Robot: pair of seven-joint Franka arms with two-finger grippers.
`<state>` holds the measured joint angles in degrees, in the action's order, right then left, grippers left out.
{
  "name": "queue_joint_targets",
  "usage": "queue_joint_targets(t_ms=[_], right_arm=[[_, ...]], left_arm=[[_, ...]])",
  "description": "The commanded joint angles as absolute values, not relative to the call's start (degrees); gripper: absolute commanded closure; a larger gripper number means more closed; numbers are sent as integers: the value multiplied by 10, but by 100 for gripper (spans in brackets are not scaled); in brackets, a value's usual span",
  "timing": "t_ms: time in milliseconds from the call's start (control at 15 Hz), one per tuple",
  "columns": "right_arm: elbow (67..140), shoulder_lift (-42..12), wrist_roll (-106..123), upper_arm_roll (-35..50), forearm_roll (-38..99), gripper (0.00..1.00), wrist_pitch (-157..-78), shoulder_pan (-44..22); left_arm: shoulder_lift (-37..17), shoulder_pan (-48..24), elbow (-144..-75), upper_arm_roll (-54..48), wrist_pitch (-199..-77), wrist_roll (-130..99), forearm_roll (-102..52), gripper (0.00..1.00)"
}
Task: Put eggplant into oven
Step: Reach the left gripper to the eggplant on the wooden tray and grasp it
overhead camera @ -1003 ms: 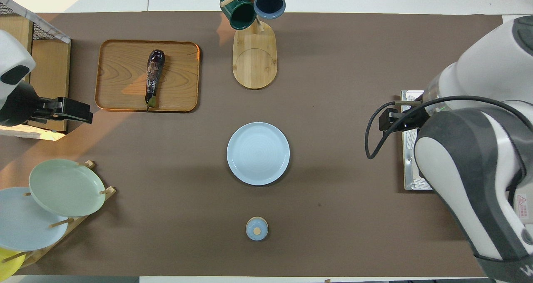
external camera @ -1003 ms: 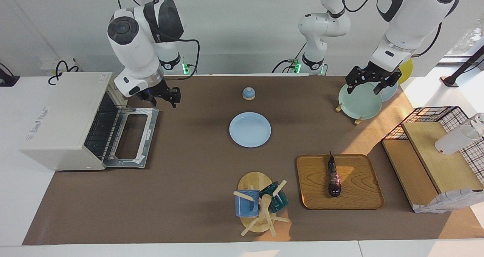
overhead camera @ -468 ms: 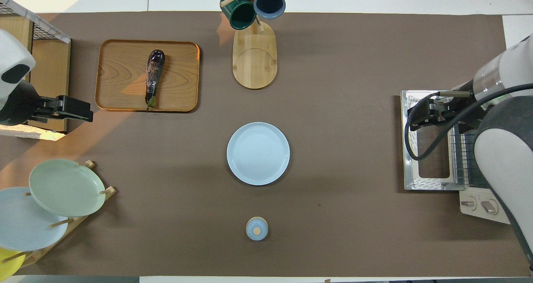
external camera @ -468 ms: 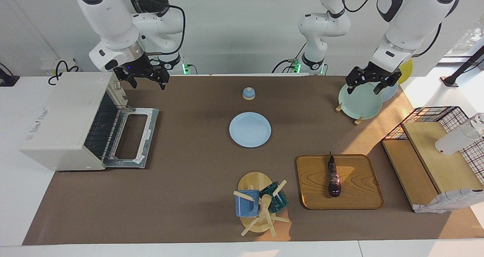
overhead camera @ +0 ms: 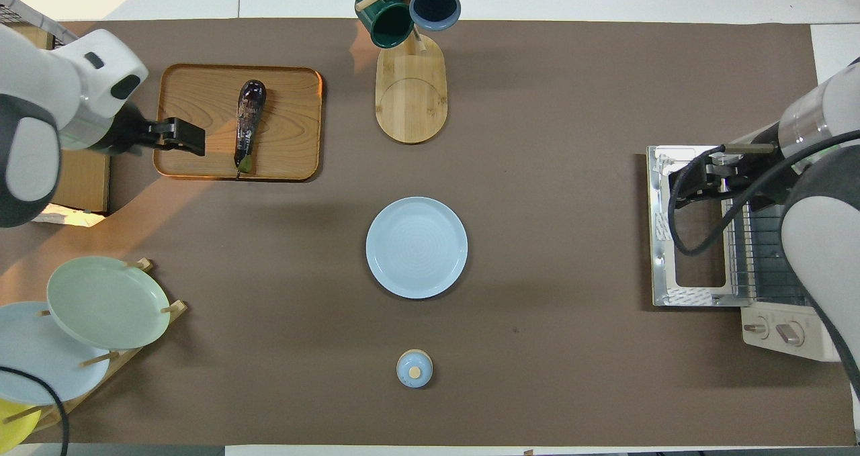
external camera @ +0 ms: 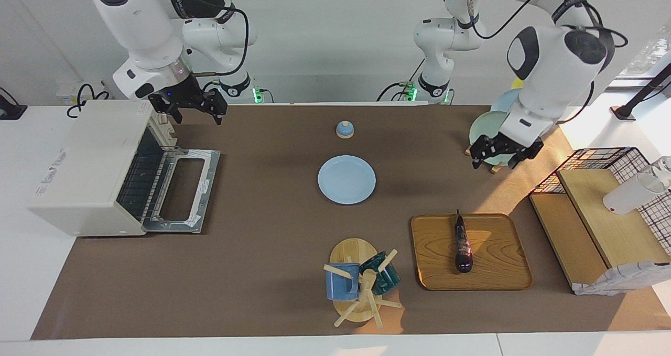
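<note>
**Meanwhile: both grippers empty, eggplant on tray**

Nothing is held by the left gripper (external camera: 504, 155), whose fingers are spread apart. It is raised over the table just beside the plate rack (external camera: 495, 164), and in the overhead view it appears over the edge of the tray (overhead camera: 201, 86) at the left arm's end. No contact with the tray or the eggplant (external camera: 462, 245) is seen in the facing view.

The right gripper (external camera: 191, 106) is likewise released, with its fingers apart and nothing between them. It is raised by the top corner of the oven (external camera: 89, 167) nearest the robots, above the door (external camera: 183, 191).

The eggplant is found lying on the wooden tray, stem end toward the robots, untouched by either gripper. The oven is placed at the right arm's end of the table, its door folded down flat and the wire rack (overhead camera: 759, 254) exposed inside.

Between tray and oven, a blue plate (external camera: 346, 179) is set near the middle of the table. A small blue lid (external camera: 344, 129) is seen nearer the robots than the plate, and a mug stand (external camera: 361, 285) with two mugs farther from them.
</note>
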<state>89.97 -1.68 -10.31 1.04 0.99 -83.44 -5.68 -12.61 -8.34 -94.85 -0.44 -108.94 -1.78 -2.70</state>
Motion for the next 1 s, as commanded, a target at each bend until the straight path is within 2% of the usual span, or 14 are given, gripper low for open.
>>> queue_joint_targets(t_ms=[0,267,602,669,802,936], right_arm=[[884,-25,-96,15,4,0,-822,-55],[884,-25,-96,15,4,0,-823,-56],[884,-24,-97,19,4,0,-824,-58],[884,-24,-97,19,4,0,-824,-60],[884,-24,-97,19,4,0,-824,-61],[885,-24,-97,20,4,0,-825,-60]], left_arm=[[-232,-88,-881,-1,-1140,31,-37,0],[-338,-88,-843,-2,-1226,99,-40,0],[-343,-90,-871,-4,-1273,137,-49,0],[-342,-91,-876,-4,-1278,145,-50,3],[-341,-91,-879,-4,-1278,158,-52,21],[-338,-90,-891,-4,-1288,164,-52,24]])
